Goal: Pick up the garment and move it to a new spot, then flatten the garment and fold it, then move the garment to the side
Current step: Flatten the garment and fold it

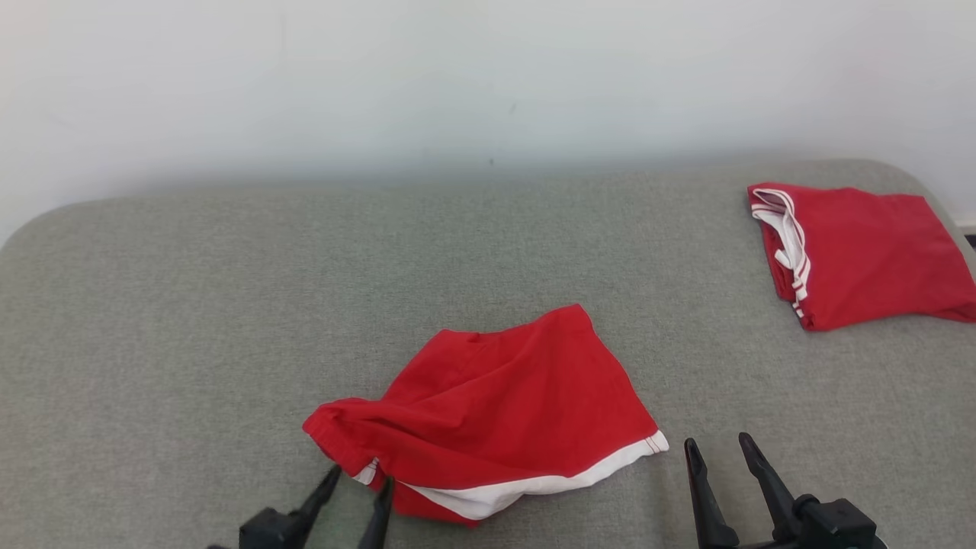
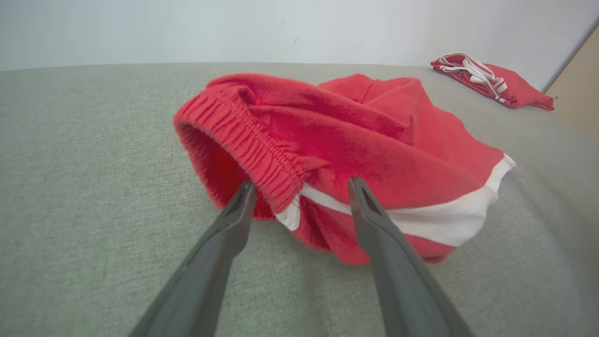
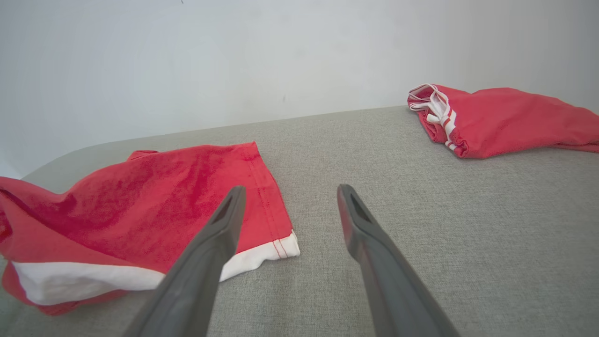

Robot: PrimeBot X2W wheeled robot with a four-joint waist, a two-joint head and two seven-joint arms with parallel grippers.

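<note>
While the left gripper (image 1: 361,476) and the right gripper (image 1: 717,440) sit low at the near edge of the grey cushioned surface (image 1: 191,320), what the coming move turns on is how the garment (image 1: 496,404) lies between them. It is a pair of red shorts with a white band, rumpled, resting on the surface in the middle of the near half, straight ahead of the robot. Its long axis runs across the robot's front, from the gathered waistband (image 2: 243,135) at the robot's left to the white-edged corner (image 1: 656,442) at its right, with one red corner pointing away toward the wall. The left gripper is much the nearer: its two dark fingers stand spread apart, holding nothing, with the tips right at the waistband end, one either side of the spot where elastic meets white trim; whether they touch the cloth I cannot tell. The right gripper is spread as wide, empty, just beside the white-edged corner but clear of it, bare surface showing between its fingers. A second red garment (image 1: 862,252) lies folded well apart at the far right. So I'd judge the shorts sit ready for flattening, each end beside its own gripper, the left needing barely any reach and the right a short shift toward the robot's left
</note>
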